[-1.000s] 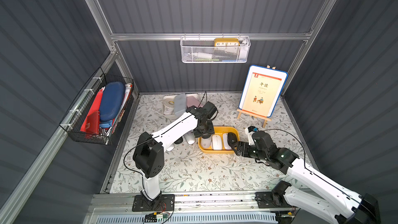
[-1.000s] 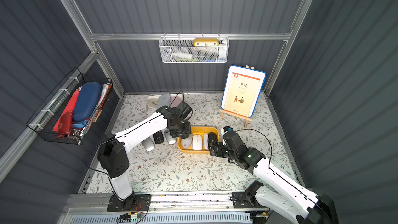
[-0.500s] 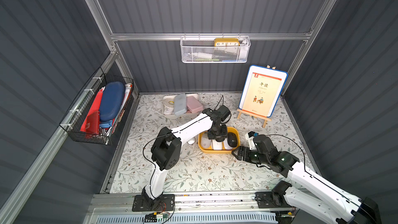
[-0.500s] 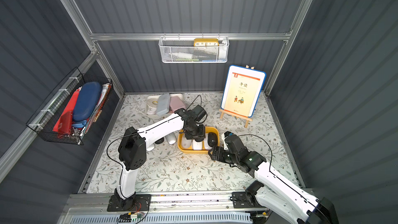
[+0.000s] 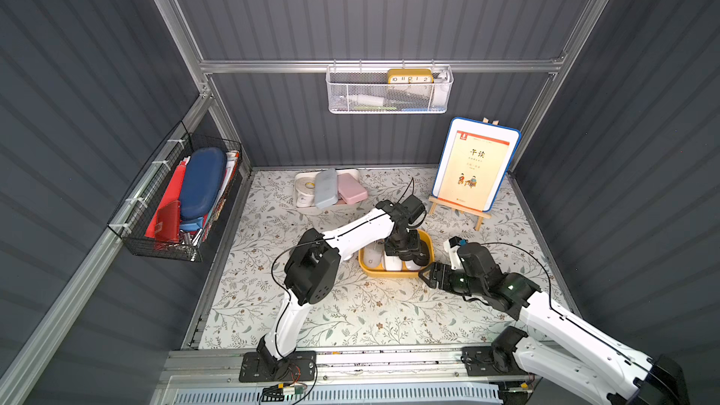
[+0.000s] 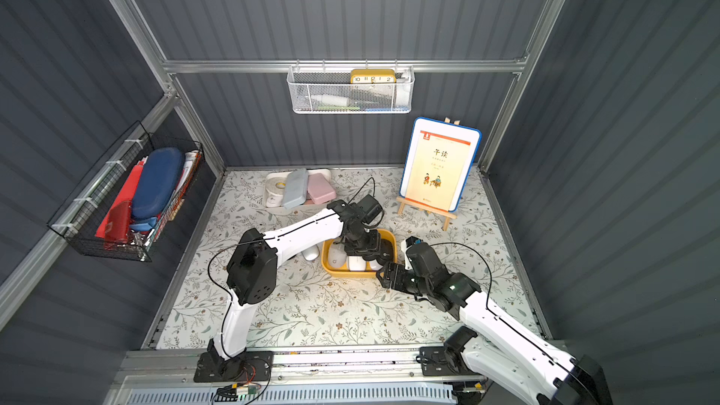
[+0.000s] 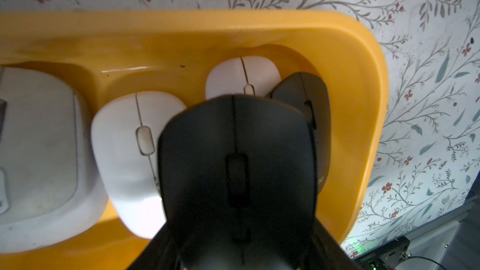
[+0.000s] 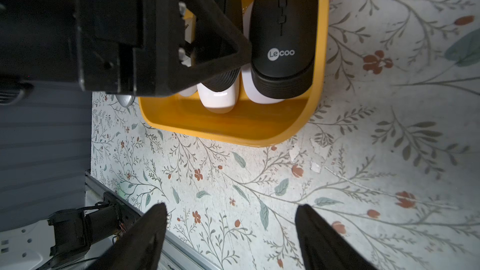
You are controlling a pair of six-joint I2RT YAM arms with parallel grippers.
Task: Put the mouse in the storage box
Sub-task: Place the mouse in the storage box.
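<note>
Grey ribbed walls close in a floral table (image 5: 350,305), and the yellow box (image 5: 389,273) sits mid-table, already crowded. The left gripper (image 5: 403,249) is clamped on a black mouse (image 7: 236,164), held low over the right part of the box, above 2 of the 3 white mice (image 7: 124,151). I cannot tell whether it touches them. A 2nd black mouse (image 8: 283,35) lies stacked on a white one against the right wall. The right gripper (image 8: 231,207) hangs with jaws apart and empty, near the box's near right corner, not touching it.

The risks, as I judge them:
- No bare floor shows under the mouse, so once let go it would land on rounded shells and could slide, tilt or roll toward the rim.
- The left gripper's finger (image 8: 237,45) sits just beside the 2nd black mouse. Spreading the jaws there could shove that mouse, and it is perched already.
- A release from too high would make a bounce more likely.
- The right gripper is close enough that a stray move could knock the box.
</note>
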